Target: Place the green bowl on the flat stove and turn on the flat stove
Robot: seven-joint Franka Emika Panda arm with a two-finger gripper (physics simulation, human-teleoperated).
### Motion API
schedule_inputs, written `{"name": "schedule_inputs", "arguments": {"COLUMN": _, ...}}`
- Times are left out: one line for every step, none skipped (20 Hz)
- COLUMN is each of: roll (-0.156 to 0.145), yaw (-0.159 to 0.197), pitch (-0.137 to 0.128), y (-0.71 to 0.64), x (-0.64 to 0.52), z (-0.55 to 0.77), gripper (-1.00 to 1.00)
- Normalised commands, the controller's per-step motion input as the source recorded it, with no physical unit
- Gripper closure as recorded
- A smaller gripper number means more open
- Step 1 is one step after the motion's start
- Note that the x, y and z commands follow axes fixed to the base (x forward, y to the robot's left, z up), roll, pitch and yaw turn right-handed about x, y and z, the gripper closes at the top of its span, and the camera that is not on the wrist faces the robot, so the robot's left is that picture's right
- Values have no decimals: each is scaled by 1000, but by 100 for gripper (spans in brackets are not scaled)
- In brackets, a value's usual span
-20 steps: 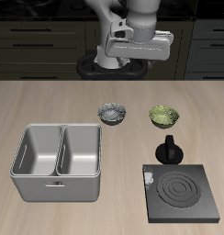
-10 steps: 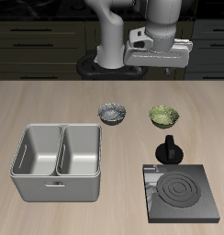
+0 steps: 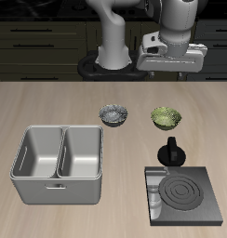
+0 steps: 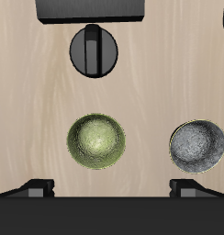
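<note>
Dark kitchen cabinets stand behind a pale wooden desk (image 3: 50, 102), and we look down on it from the front. We see the robot's hand (image 3: 171, 71) held high above the back of the desk, with nothing between its fingers; they look spread apart in the wrist view, though only their tips show there, so we judge it open rather than know it.

The green bowl (image 3: 166, 116) sits upright on the bare wood, almost straight below the hand and a little nearer the desk's front edge. In the wrist view it lies close to the middle between the two fingertips, so the coming move is mainly a straight descent. The grey-white bowl (image 3: 113, 115) sits beside it, clearly apart.

Nearer the front edge lies the flat stove (image 3: 186, 196), its ringed top bare. A black round piece (image 3: 171, 152) stands just behind the stove, between it and the green bowl. A grey metal double-basin tray (image 3: 58, 165) rests beside the stove, well apart.
</note>
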Motion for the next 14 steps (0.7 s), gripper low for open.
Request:
{"name": "schedule_inputs", "arguments": {"roll": -50, "yaw": 34, "pitch": -16, "y": 65, "x": -21, "z": -103, "gripper": -100}}
{"name": "schedule_inputs", "arguments": {"roll": 0, "yaw": 11, "pitch": -16, "y": 48, "x": -13, "z": -158, "gripper": -100}}
{"name": "schedule_inputs", "arguments": {"roll": 22, "yaw": 1, "pitch": 31, "y": 29, "x": -22, "z": -282, "gripper": -100}}
{"name": "schedule_inputs", "arguments": {"roll": -11, "yaw": -16, "pitch": 73, "y": -99, "x": 27, "z": -353, "gripper": -100}}
{"name": "schedule_inputs", "arguments": {"roll": -63, "yaw": -8, "pitch": 34, "y": -155, "x": 67, "z": -320, "gripper": -100}}
{"name": "schedule_inputs", "arguments": {"roll": -21, "yaw": -1, "pitch": 49, "y": -115, "x": 116, "z": -332, "gripper": -100}}
{"name": "schedule_inputs", "arguments": {"roll": -55, "yaw": -18, "pitch": 54, "y": -206, "x": 134, "z": -329, "gripper": -100}}
{"name": "schedule_inputs", "arguments": {"roll": -4, "yaw": -13, "pitch": 45, "y": -5, "x": 47, "z": -315, "gripper": -100}}
{"name": "schedule_inputs", "arguments": {"roll": 9, "yaw": 20, "pitch": 18, "y": -49, "x": 68, "z": -293, "gripper": -100}}
{"name": "schedule_inputs", "arguments": {"roll": -50, "yaw": 2, "pitch": 24, "y": -66, "x": -5, "z": -300, "gripper": -100}}
{"name": "schedule_inputs", "arguments": {"roll": -18, "yaw": 40, "pitch": 1, "y": -51, "x": 33, "z": -270, "gripper": -100}}
{"name": "schedule_inputs", "arguments": {"roll": -18, "yaw": -32, "pitch": 49, "y": -137, "x": 117, "z": -341, "gripper": -100}}
{"name": "schedule_inputs", "arguments": {"roll": -32, "yaw": -7, "pitch": 49, "y": -80, "x": 46, "z": -416, "gripper": -100}}
{"name": "schedule_inputs", "arguments": {"roll": -12, "yaw": -1, "pitch": 8, "y": -28, "x": 30, "z": -162, "gripper": -100}}
